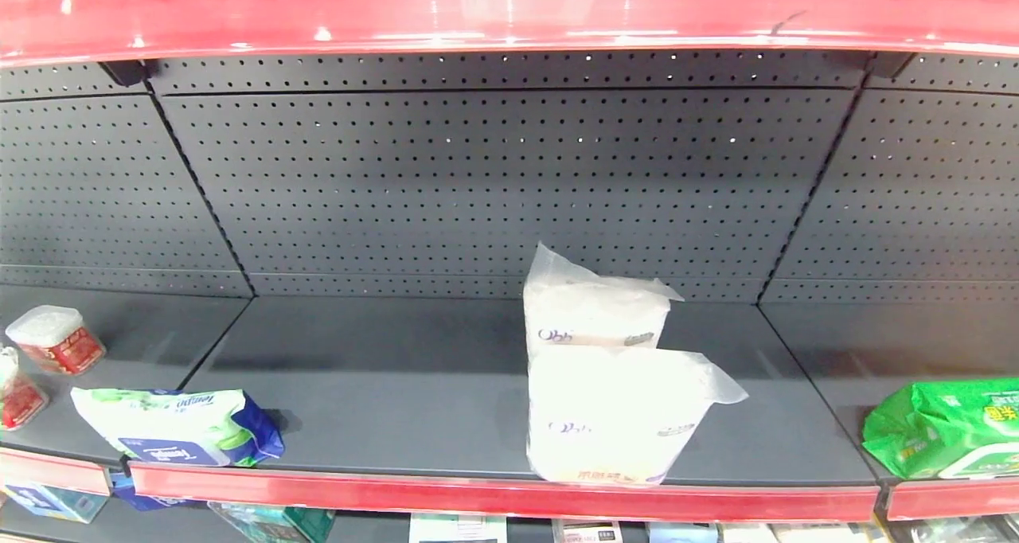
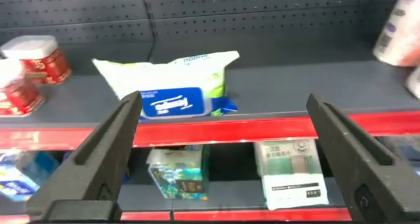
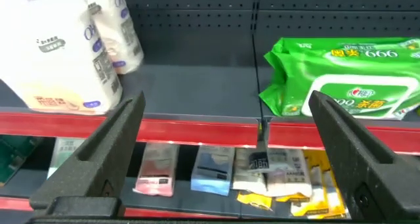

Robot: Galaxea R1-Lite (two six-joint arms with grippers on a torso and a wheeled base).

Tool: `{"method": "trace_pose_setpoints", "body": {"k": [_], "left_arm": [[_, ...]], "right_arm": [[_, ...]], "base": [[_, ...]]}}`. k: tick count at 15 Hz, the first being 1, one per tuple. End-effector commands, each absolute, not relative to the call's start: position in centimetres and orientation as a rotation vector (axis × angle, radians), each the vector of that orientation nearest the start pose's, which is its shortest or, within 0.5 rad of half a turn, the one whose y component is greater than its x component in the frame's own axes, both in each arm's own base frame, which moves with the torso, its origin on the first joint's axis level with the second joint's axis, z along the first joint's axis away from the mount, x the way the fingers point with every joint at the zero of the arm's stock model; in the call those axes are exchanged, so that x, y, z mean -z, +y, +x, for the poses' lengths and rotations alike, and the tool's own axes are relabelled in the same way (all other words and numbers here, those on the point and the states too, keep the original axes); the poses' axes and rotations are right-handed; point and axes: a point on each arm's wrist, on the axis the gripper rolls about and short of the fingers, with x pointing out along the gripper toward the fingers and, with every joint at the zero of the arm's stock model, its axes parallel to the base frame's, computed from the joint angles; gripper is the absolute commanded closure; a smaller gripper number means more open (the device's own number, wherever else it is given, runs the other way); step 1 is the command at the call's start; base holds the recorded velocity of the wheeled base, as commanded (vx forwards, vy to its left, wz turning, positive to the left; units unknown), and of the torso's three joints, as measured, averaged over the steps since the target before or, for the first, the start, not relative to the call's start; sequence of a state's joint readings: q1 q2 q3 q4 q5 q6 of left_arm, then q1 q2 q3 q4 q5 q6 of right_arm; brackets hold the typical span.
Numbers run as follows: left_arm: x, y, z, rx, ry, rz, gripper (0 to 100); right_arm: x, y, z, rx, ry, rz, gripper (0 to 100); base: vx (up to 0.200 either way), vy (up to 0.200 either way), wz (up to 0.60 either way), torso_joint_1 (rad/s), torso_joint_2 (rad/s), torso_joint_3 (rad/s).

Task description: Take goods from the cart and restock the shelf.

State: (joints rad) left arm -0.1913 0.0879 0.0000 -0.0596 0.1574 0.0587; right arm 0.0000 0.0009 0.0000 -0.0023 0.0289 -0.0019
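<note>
I am looking at a dark grey shelf [image 1: 398, 384] with a perforated back panel [image 1: 509, 185] and a red rail [image 1: 501, 495] along its front edge. Right of the frame's centre in the head view, two white plastic-wrapped packs stand upright, one behind the other. The front pack [image 1: 613, 416] sits at the shelf's front edge, just above the rail. The rear pack [image 1: 589, 312] is right behind it, but I cannot tell whether they touch.

At lower left a blue-and-white wipes pack [image 1: 175, 427] lies flat near the front edge. Two red-labelled tubs [image 1: 56, 340] with white tops stand at the far left edge of the frame. At lower right a green pack [image 1: 947, 427] lies on the neighbouring shelf section, well apart from the white packs.

My left gripper [image 2: 224, 100] has its two black fingers [image 2: 98, 158] spread wide with nothing between them. It sits in front of the shelf, facing the wipes pack and the rail. My right gripper [image 3: 226, 98] is likewise spread wide and carries nothing, and its view takes in the front white pack and the green pack.

Under the rail, small boxes and packets [image 3: 216, 168] line the lower shelf.
</note>
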Motion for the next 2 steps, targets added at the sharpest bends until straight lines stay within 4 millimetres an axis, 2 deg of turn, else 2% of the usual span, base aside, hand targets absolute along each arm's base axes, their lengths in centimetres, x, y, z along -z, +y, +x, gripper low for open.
{"method": "trace_pose_setpoints", "body": {"k": [1,2], "left_arm": [[-8.34,0.64,-1.46,0.035,0.032,0.064,0],[-8.34,0.64,-1.46,0.035,0.032,0.064,0]], "right_arm": [[-7.6,0.07,-2.27,-0.029,-0.003,-0.002,0],[-7.58,0.05,-2.27,-0.026,-0.002,-0.003,0]], "base": [[0.0,0.0,0.0,0.0,0.0,0.0],[0.0,0.0,0.0,0.0,0.0,0.0]]}}
